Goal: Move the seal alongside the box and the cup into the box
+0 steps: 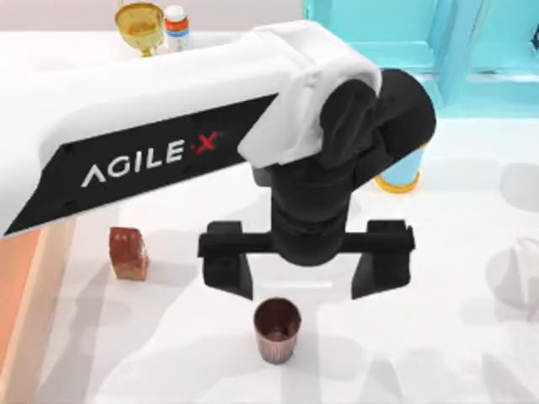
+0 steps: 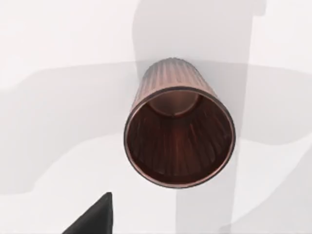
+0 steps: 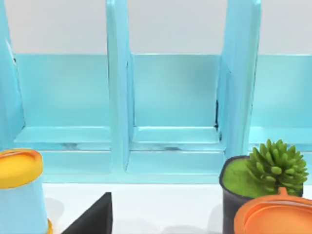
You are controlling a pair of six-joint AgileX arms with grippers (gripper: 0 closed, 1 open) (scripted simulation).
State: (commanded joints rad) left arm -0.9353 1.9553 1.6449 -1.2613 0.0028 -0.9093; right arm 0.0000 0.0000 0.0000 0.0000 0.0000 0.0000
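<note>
The cup [image 1: 278,330] stands upright on the white table near the front middle; the left wrist view looks down into the cup's [image 2: 179,139] open mouth. My left gripper [image 1: 305,271] hovers above it, open, fingers spread wide with nothing between them. One dark fingertip [image 2: 95,219] shows beside the cup. The seal [image 1: 128,252] stands on the table to the left, a short gap from the box [image 1: 18,295] at the left edge. In the right wrist view one dark fingertip [image 3: 92,219] of the right gripper shows, facing the shelf unit.
A turquoise shelf unit [image 1: 421,38] lines the back right, with a blue cylinder [image 1: 397,172] with yellow ends in front of it. A gold trophy [image 1: 139,25] and a small bottle [image 1: 177,27] stand at the back left. A potted plant [image 3: 265,170] stands by the shelf.
</note>
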